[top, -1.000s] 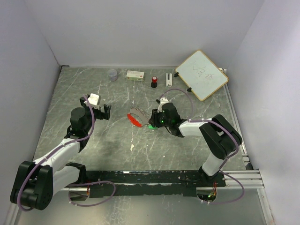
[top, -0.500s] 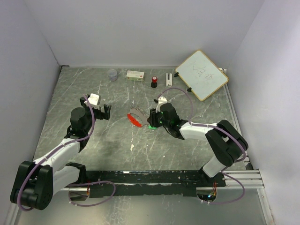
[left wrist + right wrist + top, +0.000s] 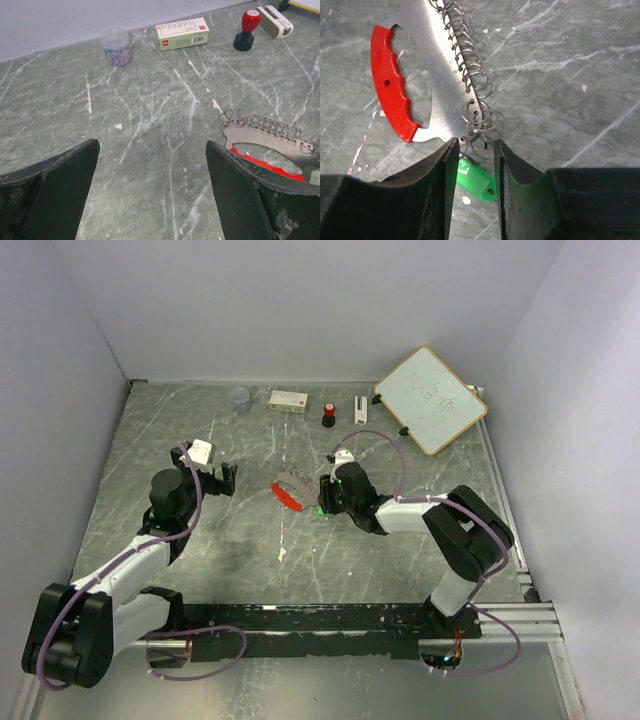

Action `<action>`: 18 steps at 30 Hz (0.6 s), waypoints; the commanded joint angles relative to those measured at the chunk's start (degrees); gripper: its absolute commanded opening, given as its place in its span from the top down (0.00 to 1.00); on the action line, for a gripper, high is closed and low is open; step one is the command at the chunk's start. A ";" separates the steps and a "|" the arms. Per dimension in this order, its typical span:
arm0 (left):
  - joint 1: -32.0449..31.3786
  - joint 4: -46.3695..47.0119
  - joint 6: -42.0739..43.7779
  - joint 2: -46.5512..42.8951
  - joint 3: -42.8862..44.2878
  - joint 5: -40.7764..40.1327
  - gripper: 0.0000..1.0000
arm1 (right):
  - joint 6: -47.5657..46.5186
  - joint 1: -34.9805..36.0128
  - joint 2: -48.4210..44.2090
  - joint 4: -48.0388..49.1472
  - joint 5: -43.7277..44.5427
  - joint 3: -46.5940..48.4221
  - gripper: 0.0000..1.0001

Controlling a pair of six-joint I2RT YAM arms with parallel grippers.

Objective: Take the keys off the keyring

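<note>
Right hand (image 3: 475,150) narrowly straddles keyring (image 3: 469,75) end and green key (image 3: 472,181)

Overhead plus wrist close-ups (keyring (image 3: 472,80) shared)

- Table (image 3: 240,540): grey-green marble-look top with white veins and a few white flecks.
- Red-and-black stamp (image 3: 328,414): upright near the back edge.
- White-and-green box (image 3: 289,399): flat, just left of the stamp.
- Clear jar of coloured paper clips (image 3: 240,399): further left of the stamp, past the box.
- Small white block (image 3: 359,409): just right of the stamp.
- Whiteboard (image 3: 430,400): further right of the stamp, by the back corner.
- Keyring (image 3: 470,75): a row of wire rings along a red-gripped steel plate (image 3: 390,85), lying nearer the arms than the stamp.
- Green key tag (image 3: 476,180): at the keyring's end, on the side away from the stamp.
</note>
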 commanded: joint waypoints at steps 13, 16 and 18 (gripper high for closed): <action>-0.41 1.02 0.62 -0.74 0.35 2.30 0.01 | -0.36 0.19 2.57 2.24 1.74 1.92 0.70; -0.41 1.16 0.57 -0.94 0.15 2.59 0.01 | -0.42 0.14 2.80 2.52 1.79 1.68 0.77; -0.39 1.16 0.62 -0.91 0.23 2.72 0.00 | -0.29 0.16 3.20 2.67 1.42 1.73 0.79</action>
